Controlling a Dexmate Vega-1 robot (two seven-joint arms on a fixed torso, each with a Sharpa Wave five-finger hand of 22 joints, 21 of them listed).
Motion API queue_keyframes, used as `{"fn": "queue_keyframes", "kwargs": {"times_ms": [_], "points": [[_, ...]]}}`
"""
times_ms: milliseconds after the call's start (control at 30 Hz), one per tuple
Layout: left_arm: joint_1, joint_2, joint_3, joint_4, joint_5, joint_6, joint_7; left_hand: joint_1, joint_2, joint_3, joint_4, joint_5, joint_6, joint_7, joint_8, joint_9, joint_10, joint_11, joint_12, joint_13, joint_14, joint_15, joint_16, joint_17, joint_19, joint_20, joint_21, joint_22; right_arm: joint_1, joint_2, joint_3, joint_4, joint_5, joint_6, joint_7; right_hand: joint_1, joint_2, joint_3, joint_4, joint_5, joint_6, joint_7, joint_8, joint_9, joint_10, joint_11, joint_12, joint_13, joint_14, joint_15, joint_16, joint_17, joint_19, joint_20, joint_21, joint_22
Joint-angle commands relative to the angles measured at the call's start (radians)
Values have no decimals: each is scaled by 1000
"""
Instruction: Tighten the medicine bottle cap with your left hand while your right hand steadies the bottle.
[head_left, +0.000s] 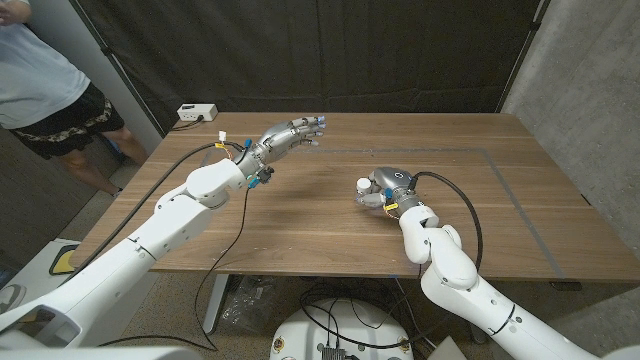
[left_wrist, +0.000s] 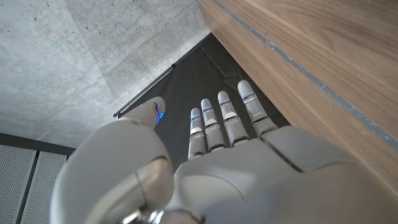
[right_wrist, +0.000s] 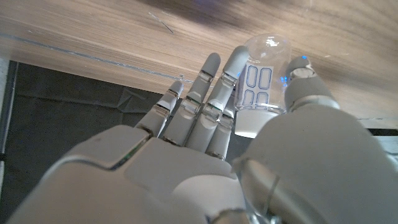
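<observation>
A small clear medicine bottle (head_left: 372, 194) with a white cap (head_left: 362, 184) sits in my right hand (head_left: 393, 184) near the table's middle, cap pointing up. In the right wrist view the bottle (right_wrist: 260, 81), with a blue-printed label and its white cap (right_wrist: 250, 122), is gripped between the thumb and the fingers of my right hand (right_wrist: 205, 162). My left hand (head_left: 292, 133) hovers over the table's back left part, well apart from the bottle. Its fingers are stretched out and hold nothing. The left wrist view shows the left hand (left_wrist: 230, 155) with straight fingers (left_wrist: 225, 118).
A white box (head_left: 197, 113) lies at the wooden table's (head_left: 300, 225) back left corner. A thin dark line (head_left: 480, 152) marks a rectangle across most of the tabletop. A person (head_left: 45, 80) stands beyond the left corner. A black curtain hangs behind.
</observation>
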Motion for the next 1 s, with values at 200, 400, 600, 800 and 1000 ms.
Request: {"fn": "queue_keyframes", "kwargs": {"times_ms": [200,400,600,800,1000], "points": [[14,-24,2,-14,-8,24,55,-18,-1,-4,5,-5,7,1,3,2,-9,6,4,0,-2,9,8,-4,-4,9,-8,4,43,-94,-63,34,-19,55,51,87,144,19,45,4,42,-126,-25,4,-76,-1,-25,-5,-68,-44,3,0,-29,16,-1,0],[11,-37,13,-20,36,12,91,-27,-1,-8,9,-9,10,0,5,2,-10,5,6,-1,-1,11,12,-7,-3,11,-13,4,77,-120,-70,35,-10,73,130,-6,116,-4,62,8,-85,-127,-70,3,-232,0,-56,-17,-170,-33,3,1,-80,54,-2,0],[8,-45,12,1,13,3,72,-32,1,-10,11,-10,15,1,6,2,-9,6,9,-2,4,12,17,-10,-3,12,-17,4,124,-125,-88,14,-28,70,251,-81,91,-30,72,6,-199,-126,-98,4,-360,4,-66,-48,-276,9,3,-1,-131,99,-4,-1],[21,-36,-9,9,-13,-13,58,-50,16,-9,16,-15,37,6,13,3,47,-4,35,-4,83,9,50,-24,21,13,-29,5,166,-131,-98,7,-35,77,360,-145,58,-55,75,14,-383,-70,-123,2,-499,67,-71,-97,-383,104,-3,-12,-154,166,-2,-2],[18,-37,-21,37,-36,-29,35,-54,21,-7,17,-15,47,7,16,3,56,-3,39,-4,103,5,56,-29,29,13,-33,6,201,-143,-102,-6,-48,89,449,-227,29,-101,73,40,-649,3,-120,-1,-751,174,-65,-166,-591,211,-2,-15,-213,227,-5,-2]]}}
